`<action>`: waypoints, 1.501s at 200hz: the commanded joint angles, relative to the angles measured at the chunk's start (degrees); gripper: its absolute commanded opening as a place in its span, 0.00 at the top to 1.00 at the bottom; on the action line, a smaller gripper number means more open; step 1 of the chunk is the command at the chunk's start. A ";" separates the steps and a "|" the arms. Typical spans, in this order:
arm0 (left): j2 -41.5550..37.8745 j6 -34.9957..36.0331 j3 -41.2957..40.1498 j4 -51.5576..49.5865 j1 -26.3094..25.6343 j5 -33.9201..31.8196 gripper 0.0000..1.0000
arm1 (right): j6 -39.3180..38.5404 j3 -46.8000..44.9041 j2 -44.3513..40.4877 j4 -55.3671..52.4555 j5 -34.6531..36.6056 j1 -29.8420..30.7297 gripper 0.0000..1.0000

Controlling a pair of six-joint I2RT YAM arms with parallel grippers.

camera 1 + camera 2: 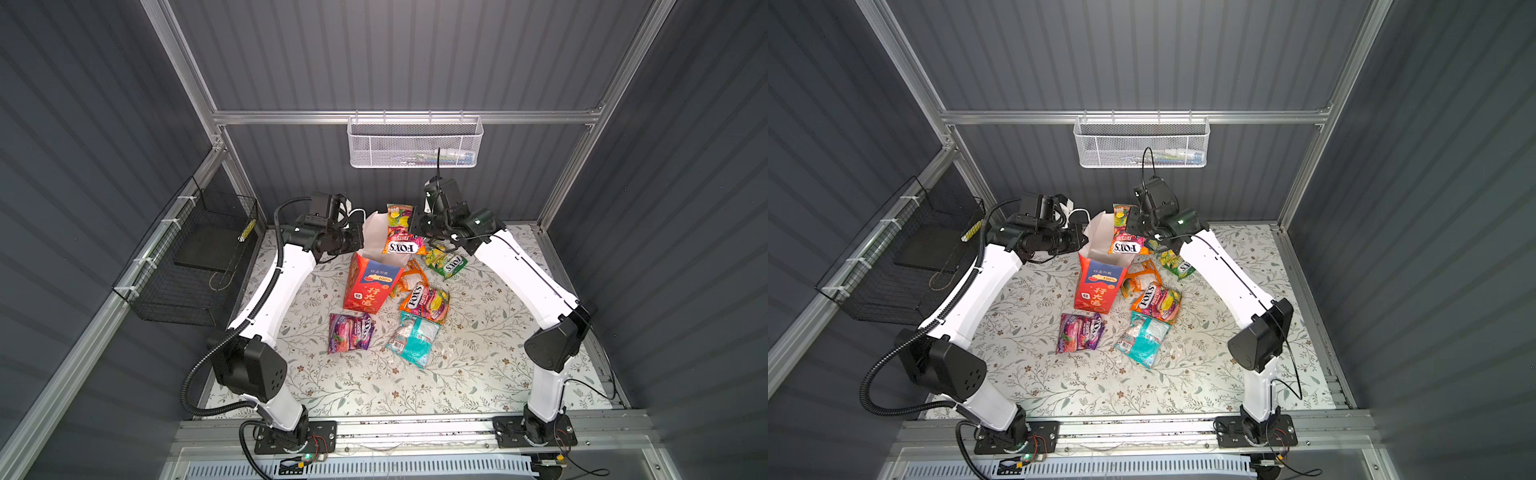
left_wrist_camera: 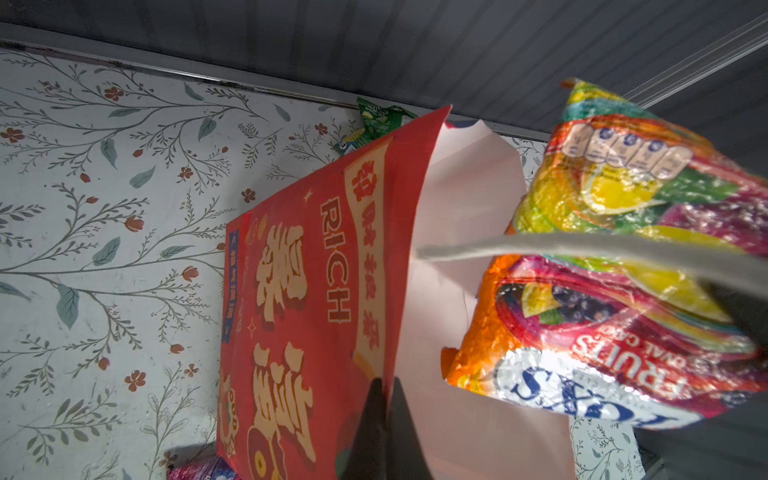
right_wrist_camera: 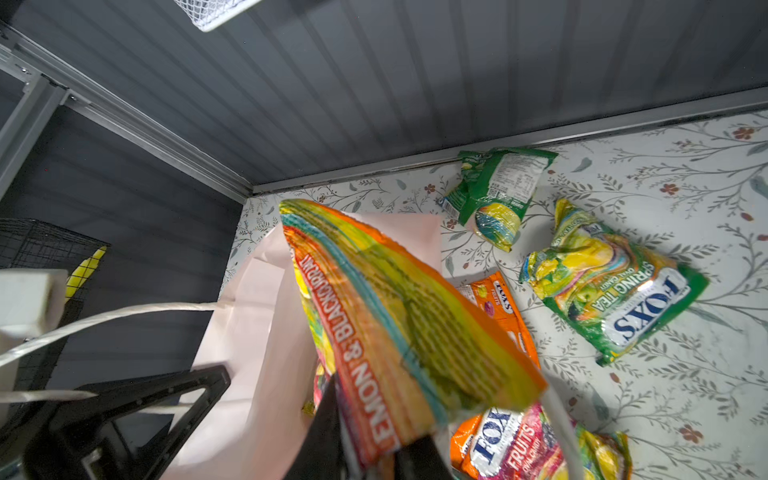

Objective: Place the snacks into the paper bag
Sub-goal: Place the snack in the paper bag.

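Left wrist view shows us our left end effector [image 2: 384, 401] pinching the top edge of the standing paper bag [image 2: 307, 291]. Our right end effector [image 3: 365, 440] pinches an orange snack packet [image 3: 395, 332] over its mouth. Other snacks [image 1: 351, 332] lie on the worktop [image 1: 478, 353].

Quick rundown of my rig as I see it from here. Both arms are the same build: glossy white link shells with chunky matte black joint housings. The left arm [image 1: 286, 286] drags a fat black corrugated conduit [image 1: 189, 374]; the right arm [image 1: 532, 270] only gets a thin black cable [image 1: 438, 166]. Each sits on a black base plate [image 1: 326, 432] with corner screws and little red-and-black wires. The left gripper [image 2: 385, 382] has plain black wedge fingers.
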 commanded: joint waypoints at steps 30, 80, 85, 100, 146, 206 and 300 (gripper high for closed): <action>-0.79 -0.83 -0.55 2.72 -0.51 2.73 1.00 | -0.80 2.19 2.27 0.03 1.36 1.48 0.98; -0.72 -1.01 -0.81 3.21 -0.55 3.49 1.00 | 0.09 2.01 3.70 0.32 0.49 2.13 0.94; -0.70 -1.02 -0.82 3.25 -0.59 3.60 1.00 | 0.20 2.09 3.92 0.33 0.34 2.14 0.94; -0.53 -1.11 -0.91 3.43 -0.77 3.89 1.00 | 0.62 2.36 4.57 0.59 -0.17 2.30 0.92; -0.65 -0.92 -0.93 3.60 -1.03 3.82 1.00 | 1.26 3.73 6.43 1.70 -3.06 2.41 0.82; -0.45 -0.62 -0.66 2.75 -1.11 1.91 1.00 | 0.31 5.04 5.50 3.29 -5.92 2.41 0.46; 0.97 -0.22 0.49 -0.23 -1.12 -4.02 1.00 | -10.00 -6.63 -14.41 4.09 -7.27 2.50 0.01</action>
